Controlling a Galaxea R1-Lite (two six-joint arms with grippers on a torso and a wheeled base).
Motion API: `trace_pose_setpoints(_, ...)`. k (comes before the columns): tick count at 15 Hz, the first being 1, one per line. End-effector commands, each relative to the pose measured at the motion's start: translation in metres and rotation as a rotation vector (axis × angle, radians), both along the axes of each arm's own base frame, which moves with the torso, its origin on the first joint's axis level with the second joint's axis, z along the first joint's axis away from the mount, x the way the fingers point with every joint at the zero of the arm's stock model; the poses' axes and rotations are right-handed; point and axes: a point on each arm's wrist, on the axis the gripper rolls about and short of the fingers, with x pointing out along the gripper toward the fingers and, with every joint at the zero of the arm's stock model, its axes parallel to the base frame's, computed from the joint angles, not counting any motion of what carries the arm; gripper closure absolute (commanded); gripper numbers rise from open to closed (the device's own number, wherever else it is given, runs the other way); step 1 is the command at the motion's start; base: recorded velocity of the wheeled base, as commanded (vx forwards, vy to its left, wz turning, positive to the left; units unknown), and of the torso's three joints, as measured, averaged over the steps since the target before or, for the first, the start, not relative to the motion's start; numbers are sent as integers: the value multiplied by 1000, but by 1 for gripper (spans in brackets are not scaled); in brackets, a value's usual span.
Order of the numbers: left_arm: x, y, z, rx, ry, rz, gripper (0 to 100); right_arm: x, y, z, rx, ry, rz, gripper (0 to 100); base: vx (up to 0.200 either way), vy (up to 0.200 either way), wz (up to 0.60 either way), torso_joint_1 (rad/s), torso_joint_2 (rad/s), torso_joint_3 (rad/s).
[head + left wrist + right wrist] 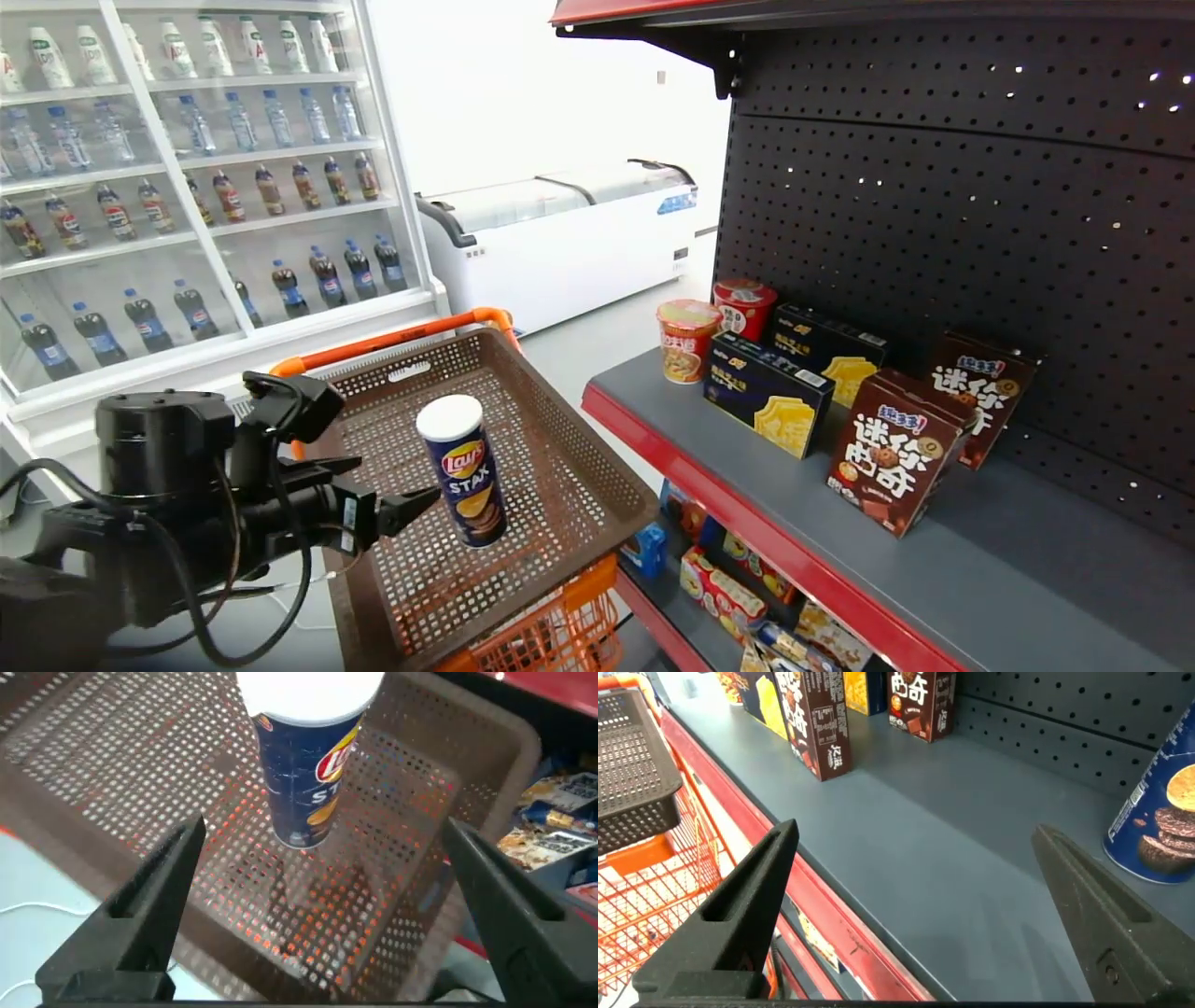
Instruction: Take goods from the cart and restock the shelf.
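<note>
Can point(462, 471) of chips, dark blue with a white lid, stands in a brown perforated basket point(569, 467) on top of an orange cart point(560, 635). Its long axis is close to vertical. The lid points up and leans a little toward the robot's left, and the base rests on the basket floor near the middle.

The left arm sits low on the left, stretched almost level across the basket's near rim and aimed at the can's lower half. The left gripper point(397, 478) is spread wide and holds nothing. In the left wrist view its two black fingers point(154, 891) stand far apart, with the can point(304, 775) just beyond their tips.

The right gripper point(915, 835) is also wide apart and holds nothing, hanging over a bare stretch of the grey shelf point(906, 849). Brown boxes point(817, 719) and a blue tub point(1162, 803) stand farther along it.

In the head view the shelf point(653, 392), red along its front edge, carries two noodle cups point(688, 341), two dark blue boxes point(767, 392) and the brown boxes point(896, 453).
</note>
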Motion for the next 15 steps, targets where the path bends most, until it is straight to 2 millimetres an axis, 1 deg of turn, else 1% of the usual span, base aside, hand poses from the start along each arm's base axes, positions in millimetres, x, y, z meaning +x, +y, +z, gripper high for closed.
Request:
trace_pose_setpoints(1, 23, -9, -51, 12, 99, -29, 0, 0, 0, 0, 0, 0, 0, 0, 0, 0, 0, 0, 0, 0)
trace_pose_setpoints(3, 30, -17, -60, 11, 102, -59, 0, 0, 0, 0, 0, 0, 0, 0, 0, 0, 0, 0, 0, 0)
trace_pose_setpoints(4, 35, -22, -60, -1, 83, -79, 0, 0, 0, 0, 0, 0, 0, 0, 0, 0, 0, 0, 0, 0)
trace_pose_setpoints(6, 47, -26, -63, -14, 57, -105, 0, 0, 0, 0, 0, 0, 0, 0, 0, 0, 0, 0, 0, 0)
trace_pose_setpoints(8, 64, -27, -71, -17, 22, -102, 0, 0, 0, 0, 0, 0, 0, 0, 0, 0, 0, 0, 0, 0)
trace_pose_setpoints(10, 74, -28, -80, 2, 15, -103, 0, 0, 0, 0, 0, 0, 0, 0, 0, 0, 0, 0, 0, 0)
trace_pose_setpoints(15, 89, -21, -91, 30, -16, -96, 0, 0, 0, 0, 0, 0, 0, 0, 0, 0, 0, 0, 0, 0)
